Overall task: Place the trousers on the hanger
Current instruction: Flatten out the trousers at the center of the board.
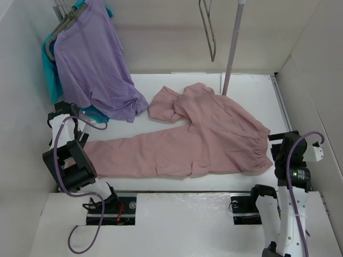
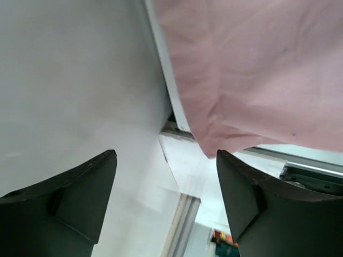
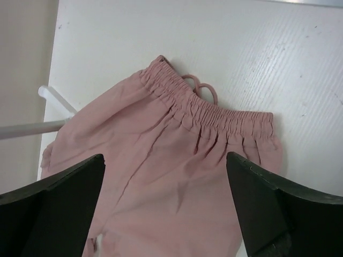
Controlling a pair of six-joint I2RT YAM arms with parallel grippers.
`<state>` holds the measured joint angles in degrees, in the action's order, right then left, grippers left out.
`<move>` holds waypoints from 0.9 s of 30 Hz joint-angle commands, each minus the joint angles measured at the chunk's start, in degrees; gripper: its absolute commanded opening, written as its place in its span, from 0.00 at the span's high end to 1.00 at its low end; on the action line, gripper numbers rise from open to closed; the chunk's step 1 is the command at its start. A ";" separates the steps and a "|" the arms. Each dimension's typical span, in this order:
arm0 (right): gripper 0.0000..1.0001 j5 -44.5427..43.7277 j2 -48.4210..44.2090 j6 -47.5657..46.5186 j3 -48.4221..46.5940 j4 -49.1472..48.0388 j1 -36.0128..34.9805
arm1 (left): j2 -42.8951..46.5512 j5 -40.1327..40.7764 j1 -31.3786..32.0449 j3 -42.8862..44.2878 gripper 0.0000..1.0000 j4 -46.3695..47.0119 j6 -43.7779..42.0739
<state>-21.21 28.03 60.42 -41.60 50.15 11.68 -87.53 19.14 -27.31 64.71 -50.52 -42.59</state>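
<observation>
Up close in the left wrist view, the left tool (image 2: 166,155) is spread, its two dark fingers (image 2: 69,203) well apart with nothing gripped between them. The pink trousers (image 2: 257,69) fill the upper right, and a rounded corner of one leg end reaches down just beside the tip of the right-hand finger; I cannot tell whether cloth and finger touch. White table (image 2: 69,80) lies to the left of the trousers, and a metal rail (image 2: 305,160) runs just below their edge.

Next, in the right wrist view, the right tool (image 3: 165,156) is also spread wide and holds nothing. The trousers lie flat on the table beyond it, the gathered waistband (image 3: 214,110) at the far end. A drawstring (image 3: 201,85) loop peeks out just past the waistband. A white pole (image 3: 32,128) crosses in from the left of the trousers.

Lastly, from the top external view, the trousers spread across the middle of the table, waistband toward the right arm. One leg stretches toward the left arm and the other is folded back at the far side. The hanger (image 1: 209,29), thin, grey and bare, hangs above and beyond the trousers, well apart from them and just left of the pole. A purple shirt (image 1: 94,59) over a teal shirt (image 1: 51,75) hangs at the far left of the trousers. The purple hem comes down just beside the folded leg. Both arms sit at the near side of the trousers, one at each end.
</observation>
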 commanded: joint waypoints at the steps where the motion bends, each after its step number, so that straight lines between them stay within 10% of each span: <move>1: 0.01 -5.50 3.33 0.76 -5.49 -1.28 0.27 | 0.69 -6.02 2.25 8.58 0.28 -4.14 0.31; 15: 0.01 6.36 42.85 -16.82 -15.00 -22.02 0.80 | -5.80 -41.01 36.36 19.39 0.30 -10.40 10.93; 27: 0.01 11.19 66.35 -18.68 -20.00 -24.57 5.10 | -33.29 -30.13 49.28 37.68 0.25 16.33 22.89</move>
<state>-10.83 92.68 42.92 -58.61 27.86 15.59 -115.55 -14.41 20.21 100.38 -38.72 -23.03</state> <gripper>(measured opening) 0.993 0.750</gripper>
